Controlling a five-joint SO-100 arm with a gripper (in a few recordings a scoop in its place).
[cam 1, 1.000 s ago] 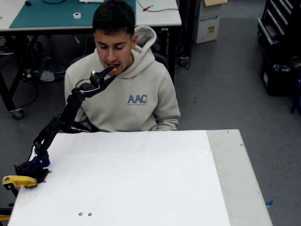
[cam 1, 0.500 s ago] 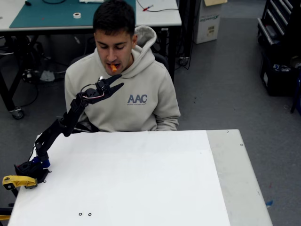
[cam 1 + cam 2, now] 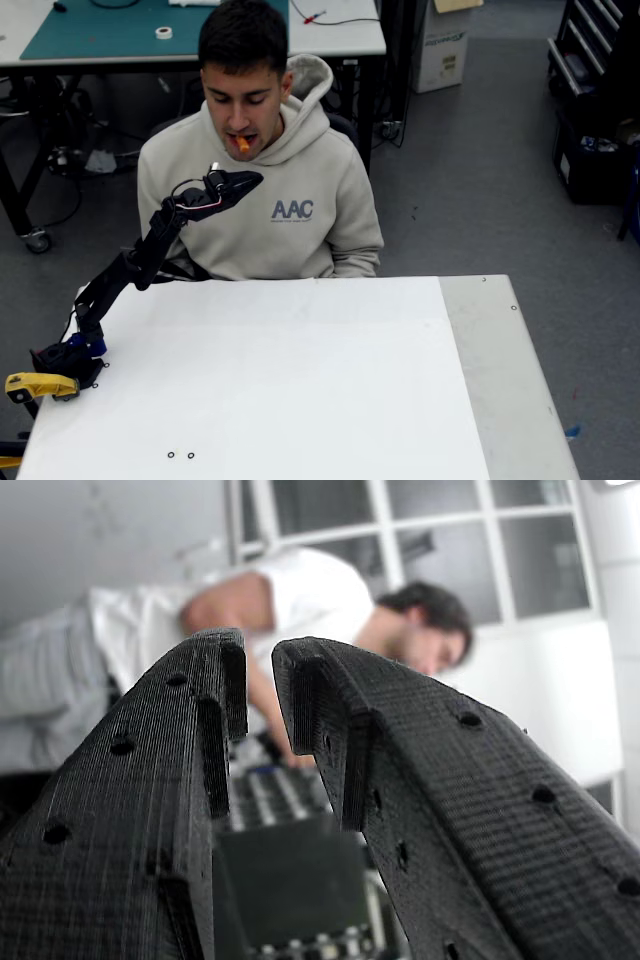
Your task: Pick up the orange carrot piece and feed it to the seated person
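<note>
Orange carrot piece (image 3: 241, 143) in seated person (image 3: 262, 190) mouth; hoodie reads "AAC"; gripper (image 3: 252, 180) jaws nearly closed, empty.

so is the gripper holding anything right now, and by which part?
Nothing. The gripper is empty, fingers nearly closed with a bare gap in the wrist view. The orange carrot piece sits in the seated person's mouth.

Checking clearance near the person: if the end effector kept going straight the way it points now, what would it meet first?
Probably the seated person's hoodie chest: the end effector points rightward across it, below the orange carrot piece. Depth is unclear.
</note>
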